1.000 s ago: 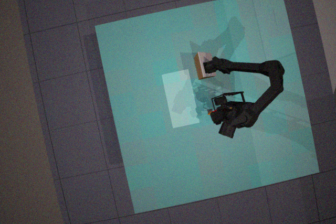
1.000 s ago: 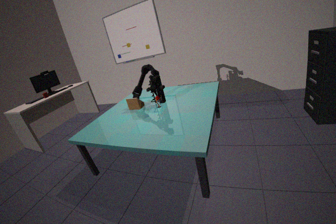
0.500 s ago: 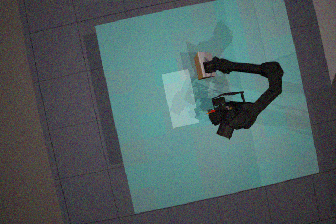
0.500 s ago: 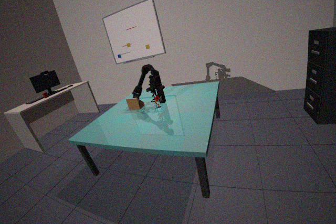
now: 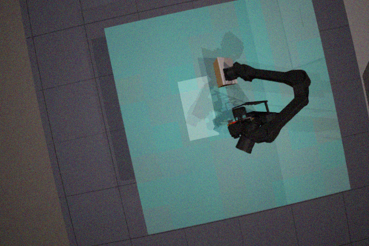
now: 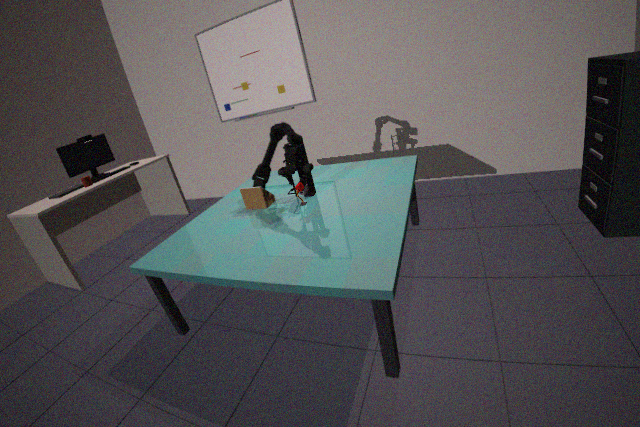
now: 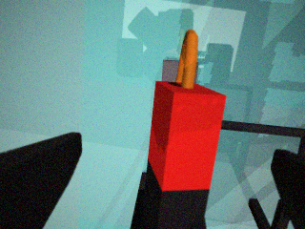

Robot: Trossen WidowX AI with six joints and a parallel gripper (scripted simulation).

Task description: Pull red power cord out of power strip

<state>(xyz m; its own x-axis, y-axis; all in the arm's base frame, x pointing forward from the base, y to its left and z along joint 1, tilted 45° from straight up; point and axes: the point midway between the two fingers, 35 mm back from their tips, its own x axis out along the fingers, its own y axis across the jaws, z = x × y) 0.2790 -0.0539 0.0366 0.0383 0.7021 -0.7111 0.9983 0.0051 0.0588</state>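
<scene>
The red plug (image 5: 234,122) (image 6: 299,187) (image 7: 193,143) stands large in the middle of the wrist view. The orange cord (image 7: 190,57) leaves its far end in a short loop. Below the plug a black part (image 7: 183,210) meets its near end. I cannot tell whether this is the power strip, or whether the plug is seated in it. My gripper (image 7: 174,150) is open, with one finger well to the left of the plug and the other to its right, both clear of it. In the top and exterior views the arm hides the fingers and most of the strip.
A thin black bar frame (image 5: 250,103) (image 7: 262,128) stands beside the plug, on the right in the wrist view. A brown box (image 5: 218,73) (image 6: 254,198) sits at the arm's other end. The teal table (image 5: 166,195) (image 6: 232,267) shows shadows and reflections.
</scene>
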